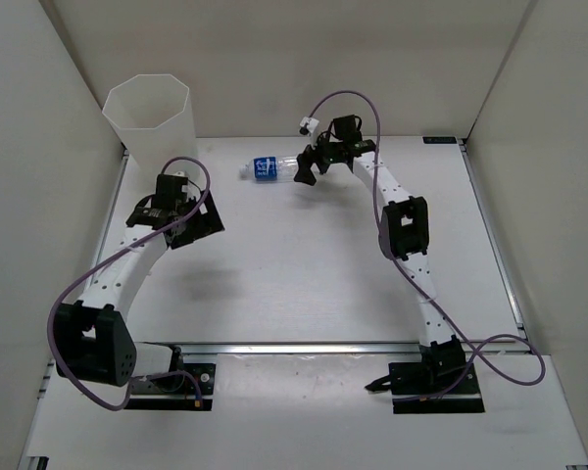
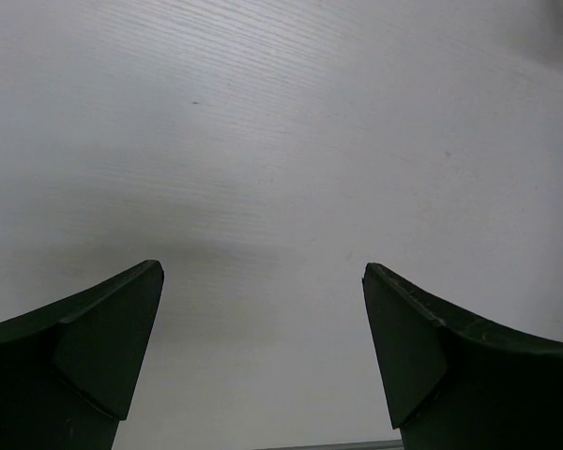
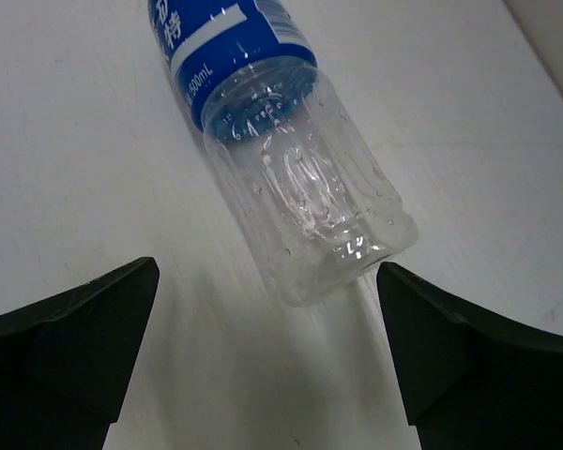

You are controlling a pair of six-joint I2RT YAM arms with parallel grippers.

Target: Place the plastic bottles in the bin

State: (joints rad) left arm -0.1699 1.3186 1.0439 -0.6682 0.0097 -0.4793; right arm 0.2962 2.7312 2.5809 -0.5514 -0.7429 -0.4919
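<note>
A clear plastic bottle with a blue label [image 1: 267, 167] lies on its side at the back of the table, cap end to the left. My right gripper [image 1: 306, 172] stands open just off its base end, not touching it. The right wrist view shows the bottle [image 3: 291, 159] lying ahead of the open jaws, its base nearest the right fingertip [image 3: 422, 328]. The bin [image 1: 147, 117], a tall translucent white many-sided container, stands at the back left corner. My left gripper [image 1: 198, 220] hangs open in front of the bin, over bare table, with nothing between its fingers [image 2: 103, 347].
White walls close in the table on the left, back and right. A metal rail [image 1: 323, 347] runs along the near edge by the arm bases.
</note>
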